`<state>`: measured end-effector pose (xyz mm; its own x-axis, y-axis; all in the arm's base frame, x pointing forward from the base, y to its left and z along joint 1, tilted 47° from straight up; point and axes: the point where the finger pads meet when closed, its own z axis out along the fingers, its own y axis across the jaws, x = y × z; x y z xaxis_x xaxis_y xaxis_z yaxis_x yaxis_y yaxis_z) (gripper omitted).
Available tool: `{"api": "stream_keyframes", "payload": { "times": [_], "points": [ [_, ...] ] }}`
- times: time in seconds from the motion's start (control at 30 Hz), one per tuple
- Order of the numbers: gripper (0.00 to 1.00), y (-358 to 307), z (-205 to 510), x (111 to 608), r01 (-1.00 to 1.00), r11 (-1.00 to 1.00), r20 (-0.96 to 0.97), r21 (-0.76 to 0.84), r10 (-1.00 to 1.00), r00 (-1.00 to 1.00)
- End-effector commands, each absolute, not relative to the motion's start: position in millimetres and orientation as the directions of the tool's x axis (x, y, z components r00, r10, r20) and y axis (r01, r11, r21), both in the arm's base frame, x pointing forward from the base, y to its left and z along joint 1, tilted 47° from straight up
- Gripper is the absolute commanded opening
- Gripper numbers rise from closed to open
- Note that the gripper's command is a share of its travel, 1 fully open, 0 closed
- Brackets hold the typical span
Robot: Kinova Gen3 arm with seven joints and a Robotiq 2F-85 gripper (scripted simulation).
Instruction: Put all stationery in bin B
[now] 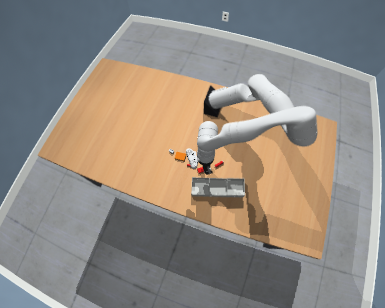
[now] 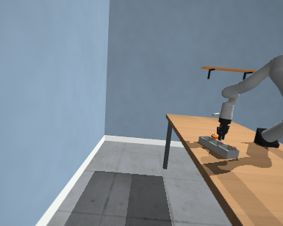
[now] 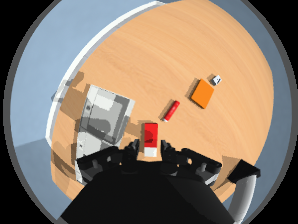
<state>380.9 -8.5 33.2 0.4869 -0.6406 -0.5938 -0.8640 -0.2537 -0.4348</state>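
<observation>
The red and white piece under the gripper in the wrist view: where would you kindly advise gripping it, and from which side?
Take the red and white piece by its two long sides, mid-length, from straight above. It seems to lie flat on the table, its narrow width already between the open gripper fingers.

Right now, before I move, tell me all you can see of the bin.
The bin is a long grey box, open on top, split by walls into three compartments in a row. It looks like hard plastic or metal. It stands flat on the table near one long edge. Its marks are too small to read, and what lies inside is unclear. The end effector hangs beside it, apart from it.
</observation>
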Motion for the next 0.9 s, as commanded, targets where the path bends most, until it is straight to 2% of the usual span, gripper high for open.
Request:
{"api": "stream_keyframes", "payload": {
  "times": [0.0, 0.87],
  "points": [
    [0.38, -1, 24, 381, -0.865, -0.256, -0.595, -0.432, -0.640, 0.486],
    [0.38, 9, 14, 383, -0.867, -0.253, -0.597, -0.430, -0.640, 0.483]
  ]
}}
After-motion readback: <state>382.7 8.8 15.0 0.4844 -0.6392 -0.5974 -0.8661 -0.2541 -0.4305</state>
